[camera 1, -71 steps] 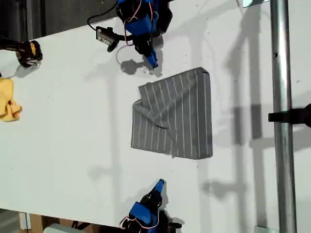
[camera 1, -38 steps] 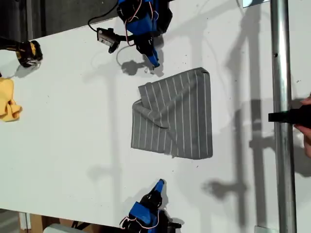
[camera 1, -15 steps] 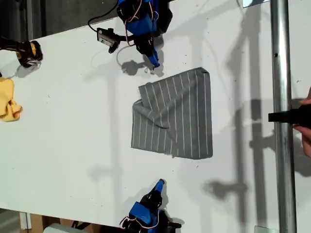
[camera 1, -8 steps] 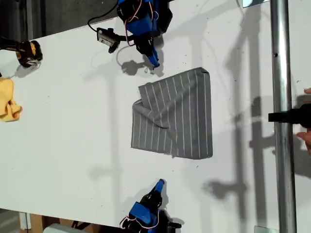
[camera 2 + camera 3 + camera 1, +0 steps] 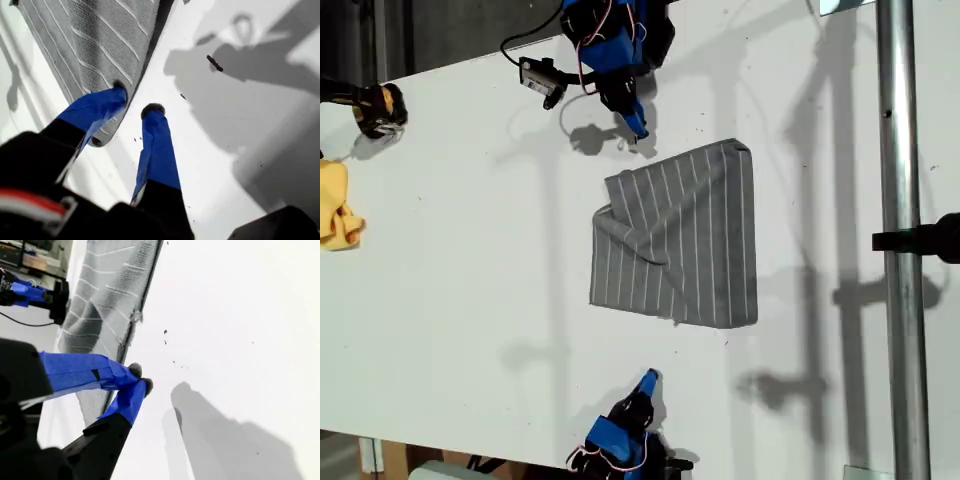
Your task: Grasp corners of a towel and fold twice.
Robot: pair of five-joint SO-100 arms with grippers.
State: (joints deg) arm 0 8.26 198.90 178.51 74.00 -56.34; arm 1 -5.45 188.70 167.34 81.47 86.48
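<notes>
Grey towel [image 5: 680, 240], yellow cloth [image 5: 337, 206] exterior-only

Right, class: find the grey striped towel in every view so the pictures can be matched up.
Exterior view: the towel lies mid-table, folded, between the two arms.
First wrist view: grey striped cloth just beyond the blue fingers.
Second wrist view: a striped strip past the fingertips.
Shared landmark: its white pinstripes.

This looks like a robotics lab or workshop. A plain white desk [image 5: 450, 250] carries two small blue arms with exposed wiring. A metal pole [image 5: 900, 250] with a black clamp [image 5: 920, 240] stands alongside.
</notes>
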